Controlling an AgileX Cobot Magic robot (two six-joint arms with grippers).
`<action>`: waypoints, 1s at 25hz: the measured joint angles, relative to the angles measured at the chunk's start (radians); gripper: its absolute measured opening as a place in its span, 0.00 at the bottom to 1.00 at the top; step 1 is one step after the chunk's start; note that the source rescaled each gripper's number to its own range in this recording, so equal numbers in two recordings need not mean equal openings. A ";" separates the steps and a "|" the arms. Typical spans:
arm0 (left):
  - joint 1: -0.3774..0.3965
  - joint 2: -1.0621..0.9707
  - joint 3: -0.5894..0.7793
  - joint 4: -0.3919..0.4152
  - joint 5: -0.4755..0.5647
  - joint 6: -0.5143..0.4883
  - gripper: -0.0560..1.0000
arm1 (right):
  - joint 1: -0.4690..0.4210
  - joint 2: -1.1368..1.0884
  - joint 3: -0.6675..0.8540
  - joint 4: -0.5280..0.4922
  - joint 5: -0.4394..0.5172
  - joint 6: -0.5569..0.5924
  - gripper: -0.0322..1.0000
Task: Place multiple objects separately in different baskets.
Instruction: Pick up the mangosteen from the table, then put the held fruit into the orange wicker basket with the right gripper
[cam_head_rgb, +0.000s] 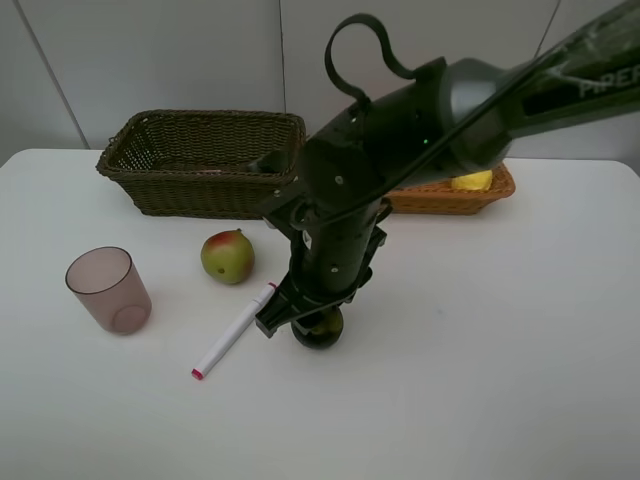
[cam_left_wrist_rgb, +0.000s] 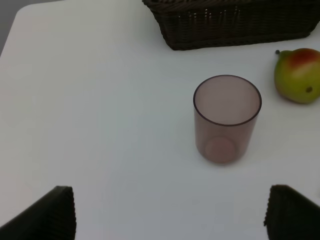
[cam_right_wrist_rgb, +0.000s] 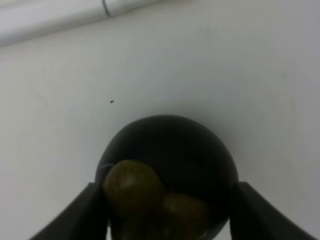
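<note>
Looking through the right wrist view, we see the right fingers (cam_right_wrist_rgb: 92, 212) pinching the dark round fruit (cam_right_wrist_rgb: 170, 150) on the bench (cam_right_wrist_rgb: 225, 60); overhead, the arm (cam_head_rgb: 400, 130) hides that grip. Left fingers (cam_left_wrist_rgb: 50, 215) stand spread before the mauve cup (cam_left_wrist_rgb: 227, 117). Farther: mango (cam_head_rgb: 228, 256), dark basket (cam_head_rgb: 200, 165), lemon (cam_head_rgb: 472, 181) in the tan basket (cam_head_rgb: 440, 200).

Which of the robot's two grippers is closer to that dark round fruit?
Right. The right gripper has its fingers on either side of the dark round fruit; the left gripper hangs open away from it, facing the mauve cup.
</note>
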 joint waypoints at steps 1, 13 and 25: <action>0.000 0.000 0.000 0.000 0.000 0.000 1.00 | 0.000 0.000 -0.017 -0.006 0.023 0.000 0.12; 0.000 0.000 0.000 0.000 0.000 0.000 1.00 | -0.006 0.000 -0.208 -0.140 0.232 0.000 0.12; 0.000 0.000 0.000 0.000 0.000 0.000 1.00 | -0.093 0.000 -0.445 -0.352 0.402 0.019 0.12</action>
